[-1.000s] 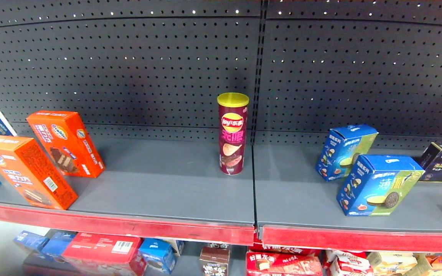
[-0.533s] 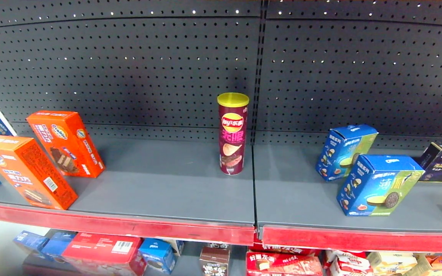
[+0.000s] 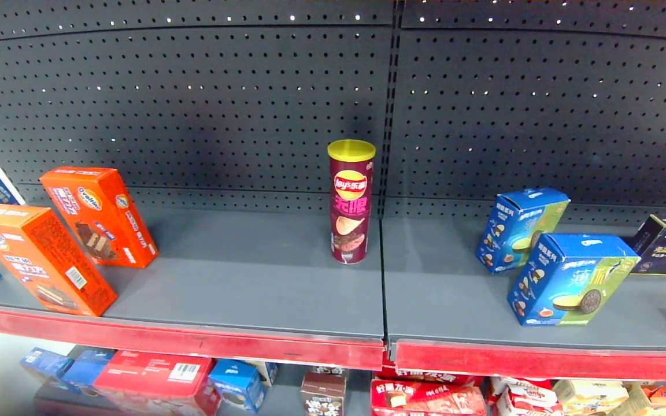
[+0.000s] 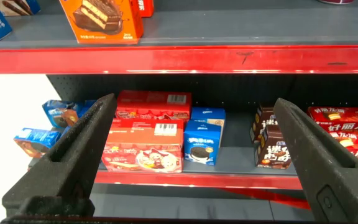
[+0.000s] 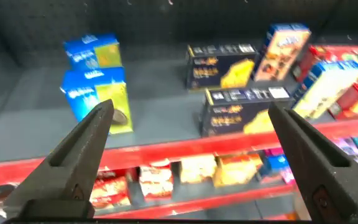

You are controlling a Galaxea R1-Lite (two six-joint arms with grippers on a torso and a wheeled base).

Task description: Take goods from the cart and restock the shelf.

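Chip can (image 3: 351,202) is standing upright mid-shelf (image 3: 252,277), near the back panel, well apart from orange boxes (image 3: 99,216) on the left and blue boxes (image 3: 570,277) on the right. Left tool (image 4: 194,106) is hanging released, gripping nothing, facing red boxes (image 4: 145,134) on the lower shelf. Right tool (image 5: 191,111) is also hanging released, gripping nothing.

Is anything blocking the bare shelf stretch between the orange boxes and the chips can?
Nothing visible does. The shelf is bare from the orange boxes to the chips can, and its front edge is open. The left gripper and right gripper are open and empty.
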